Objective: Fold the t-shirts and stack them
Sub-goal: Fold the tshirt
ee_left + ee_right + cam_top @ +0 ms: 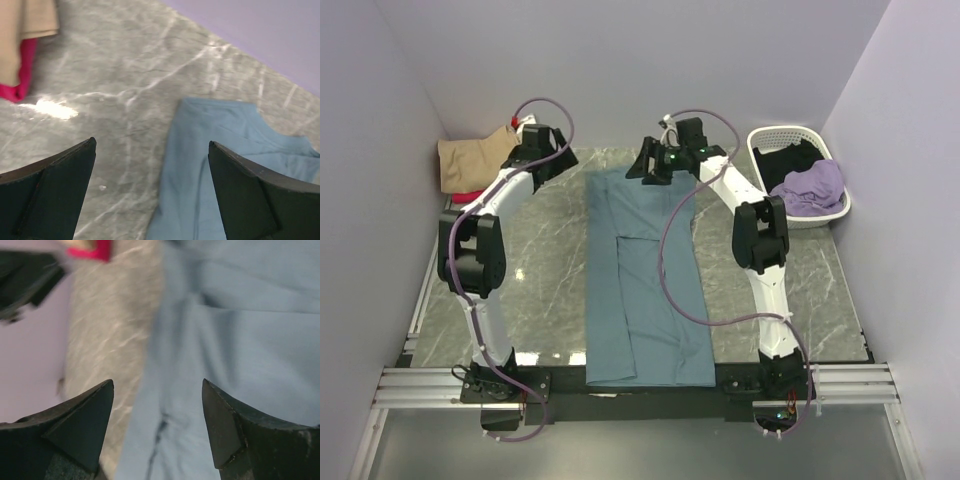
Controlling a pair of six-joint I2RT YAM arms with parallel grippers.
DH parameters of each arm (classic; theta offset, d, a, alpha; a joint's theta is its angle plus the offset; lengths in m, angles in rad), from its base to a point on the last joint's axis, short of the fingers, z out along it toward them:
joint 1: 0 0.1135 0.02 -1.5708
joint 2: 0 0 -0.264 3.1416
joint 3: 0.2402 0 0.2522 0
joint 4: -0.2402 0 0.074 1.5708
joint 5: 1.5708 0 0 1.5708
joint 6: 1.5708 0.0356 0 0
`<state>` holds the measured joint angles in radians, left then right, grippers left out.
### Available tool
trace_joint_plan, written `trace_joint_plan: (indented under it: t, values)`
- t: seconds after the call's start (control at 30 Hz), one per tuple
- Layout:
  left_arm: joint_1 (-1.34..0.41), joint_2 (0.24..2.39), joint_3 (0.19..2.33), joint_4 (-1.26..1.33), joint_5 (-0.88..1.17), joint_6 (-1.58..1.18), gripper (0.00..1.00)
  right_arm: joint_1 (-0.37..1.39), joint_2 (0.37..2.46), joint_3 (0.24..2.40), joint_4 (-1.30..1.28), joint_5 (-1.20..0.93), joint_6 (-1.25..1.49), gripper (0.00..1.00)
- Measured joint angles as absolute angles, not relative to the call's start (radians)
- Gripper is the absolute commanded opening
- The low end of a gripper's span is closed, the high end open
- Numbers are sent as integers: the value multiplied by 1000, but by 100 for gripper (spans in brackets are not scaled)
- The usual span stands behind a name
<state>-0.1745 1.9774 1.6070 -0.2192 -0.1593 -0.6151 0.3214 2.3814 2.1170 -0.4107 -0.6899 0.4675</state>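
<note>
**A:** Where is the teal-blue t-shirt [645, 290] lying?

**B:** It's running as a long strip down the middle of the surface [550, 300], reaching the near edge. Your right fingers [655, 162] are hovering wide apart and empty over its far end, probably for a crosswise fold.

**A:** And the left fingers [542, 150]?

**B:** They're gaping fully, gripping nothing, beside the tan t-shirt [470, 160]. Bare surface is lying on both sides of the strip.

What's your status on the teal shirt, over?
Left gripper open, empty, over the table. Right gripper open, empty, above the teal t-shirt, far end. Shirt folded lengthwise, lying flat. Nothing in the way.
</note>
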Motion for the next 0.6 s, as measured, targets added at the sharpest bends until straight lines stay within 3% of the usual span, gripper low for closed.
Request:
trace_joint_plan:
  t: [0.27, 0.6]
  values:
    - [-117, 1977, 1568, -197, -96, -666, 100, 398, 2508, 2298, -310, -857, 531, 79]
    - [-112, 2123, 1613, -1, 315, -689, 100, 406, 2396, 1890, -241, -650, 514, 79]
